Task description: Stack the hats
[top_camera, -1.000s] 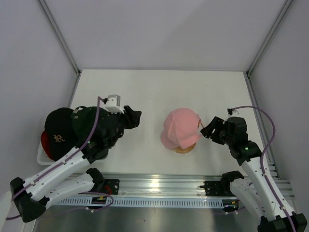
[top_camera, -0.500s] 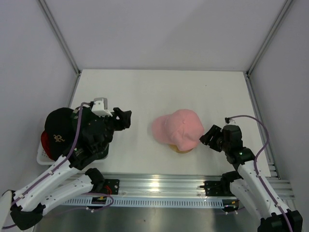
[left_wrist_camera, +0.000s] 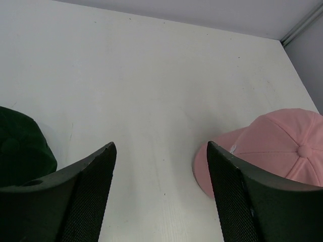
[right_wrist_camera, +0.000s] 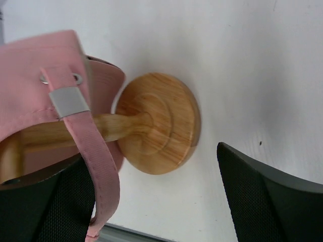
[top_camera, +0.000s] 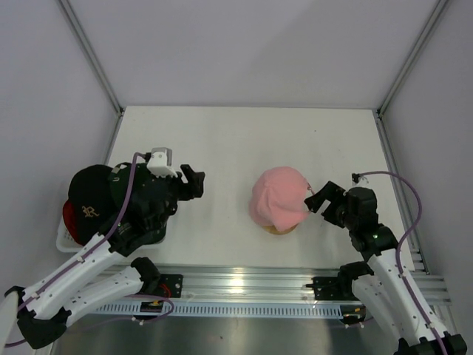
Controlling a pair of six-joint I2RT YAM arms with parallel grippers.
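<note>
Hats begin with the pink one [top_camera: 279, 198], seated on the wooden stand [right_wrist_camera: 159, 123] mid-tabletop. At its 3 o'clock the right claw [top_camera: 319, 200] stands with jaws wide apart and empty, the hat's back strap [right_wrist_camera: 96, 151] just beside one finger. The left claw [top_camera: 194, 181], also spread and holding nothing, hovers over bare tabletop [left_wrist_camera: 151, 75] at the pink hat's 9 o'clock. Farther out at 9 o'clock, a black hat [top_camera: 89, 196], a green hat [left_wrist_camera: 20, 151] and a red hat [top_camera: 70, 218] lie heaped on a basket [top_camera: 63, 240]. The first hat looks placed, so fetching the next seems in hand. That calls for the left claw to reach the heap and pinch one hat.
</note>
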